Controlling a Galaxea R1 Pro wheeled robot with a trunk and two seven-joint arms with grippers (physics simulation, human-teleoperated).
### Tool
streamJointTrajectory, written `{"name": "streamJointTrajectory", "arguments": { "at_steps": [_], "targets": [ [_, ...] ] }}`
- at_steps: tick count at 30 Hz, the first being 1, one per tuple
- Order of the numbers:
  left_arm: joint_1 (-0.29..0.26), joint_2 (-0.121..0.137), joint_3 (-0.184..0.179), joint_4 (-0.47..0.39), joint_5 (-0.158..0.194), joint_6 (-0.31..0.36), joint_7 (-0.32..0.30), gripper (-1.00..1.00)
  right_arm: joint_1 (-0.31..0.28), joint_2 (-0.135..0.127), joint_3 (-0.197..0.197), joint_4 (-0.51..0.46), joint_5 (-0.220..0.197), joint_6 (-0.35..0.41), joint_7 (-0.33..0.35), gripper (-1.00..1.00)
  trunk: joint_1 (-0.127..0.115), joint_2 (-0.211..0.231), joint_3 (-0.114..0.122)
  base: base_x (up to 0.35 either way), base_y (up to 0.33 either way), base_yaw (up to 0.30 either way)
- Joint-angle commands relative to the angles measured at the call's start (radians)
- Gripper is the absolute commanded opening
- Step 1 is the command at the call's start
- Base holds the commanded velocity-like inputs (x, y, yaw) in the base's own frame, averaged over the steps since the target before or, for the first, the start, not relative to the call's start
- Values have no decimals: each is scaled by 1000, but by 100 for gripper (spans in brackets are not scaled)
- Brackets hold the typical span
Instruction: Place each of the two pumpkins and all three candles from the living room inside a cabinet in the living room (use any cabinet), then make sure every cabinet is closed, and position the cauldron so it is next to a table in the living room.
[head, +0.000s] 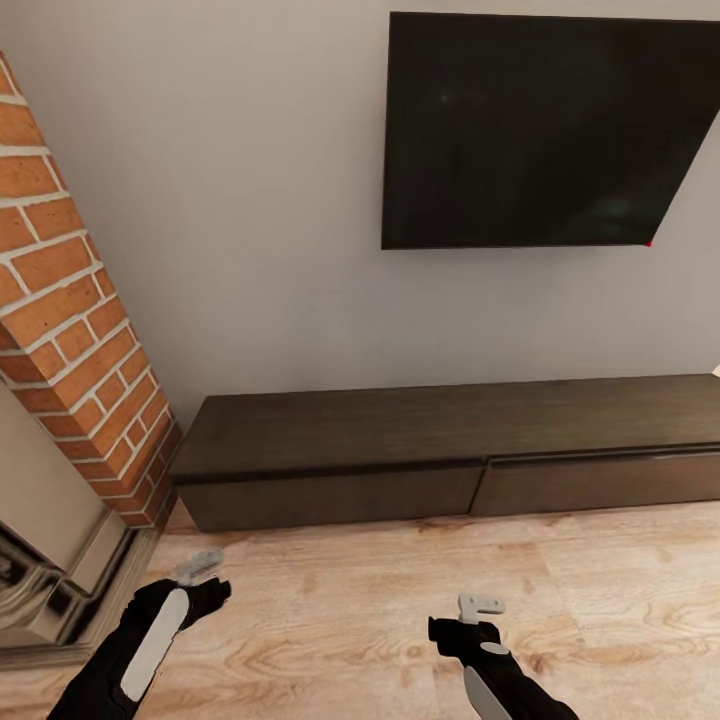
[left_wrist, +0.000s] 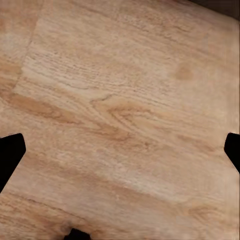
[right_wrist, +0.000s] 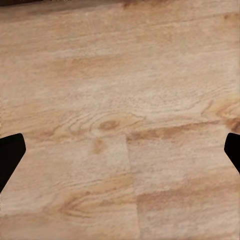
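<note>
Light wood-plank floor (head: 380, 610) carrying a long low cabinet (head: 450, 450) along the wall.

The floor is pale tan laminate with darker grain swirls and knots, its plank seams running across the room; both wrist views show the same bare boards (left_wrist: 120, 115) (right_wrist: 120, 130) close up. The cabinet, dark brown with a flat top, stands directly on the floor against the grey wall, its two flat handleless drawer fronts closed and flush, nothing resting on the visible part of its top. At the cabinet's left end the base of a red brick column (head: 95, 370) meets the floor just beside it.
</note>
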Motion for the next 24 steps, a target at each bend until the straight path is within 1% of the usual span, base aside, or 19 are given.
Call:
{"name": "streamJointTrajectory", "arguments": {
  "at_steps": [1,2,3,4,5,6,7,8,10,13,15,16,17,19,21,24],
  "targets": [
    [1,4,27,-130,50,149,14,100,-1,-2,5,-2,-8,2,-9,100,0,0,-1,0,0,0],
    [2,5,41,-168,62,178,15,100,-1,-1,5,-2,-8,2,-9,100,0,0,-1,0,0,0],
    [2,6,78,-237,87,218,16,100,-1,-2,4,-2,-9,-1,-8,100,0,0,-1,0,0,0],
    [3,7,134,-315,118,255,17,100,-1,-1,3,-1,-10,-12,1,100,0,0,-1,0,0,0],
    [3,7,163,-349,137,269,18,100,-1,-1,2,-1,-10,-19,15,100,0,0,-1,0,0,0],
    [3,8,188,-378,166,281,18,100,-1,0,1,-1,-10,-27,47,100,0,0,-1,0,0,0],
    [3,9,197,-389,184,285,18,100,-1,0,0,-1,-10,-29,68,100,0,0,-1,0,0,0],
    [3,8,202,-397,206,289,18,100,-1,0,0,0,-11,-32,92,100,0,0,-1,0,0,0],
    [2,8,202,-399,224,292,18,100,-1,0,-1,0,-11,-33,108,100,0,0,-1,0,0,0],
    [2,8,191,-400,248,293,18,100,-1,0,0,2,-11,-36,117,100,0,0,-1,0,0,0],
    [2,9,189,-401,273,294,18,100,-1,0,0,4,-11,-44,119,100,0,0,-1,0,0,0],
    [2,9,189,-400,290,294,18,100,-1,0,1,5,-11,-50,120,100,0,0,-1,0,0,0],
    [2,12,188,-400,321,294,18,100,-1,0,1,5,-10,-57,120,100,0,0,-1,0,0,0],
    [2,18,185,-399,364,294,18,100,-1,0,2,6,-10,-61,120,100,8,-14,-7,0,0,0],
    [2,21,186,-399,382,294,18,100,-1,0,2,5,-10,-62,120,100,15,-28,-14,0,0,0],
    [2,23,189,-399,392,294,18,100,-1,0,0,5,-11,-62,120,100,15,-28,-14,0,0,0]
  ]
}}
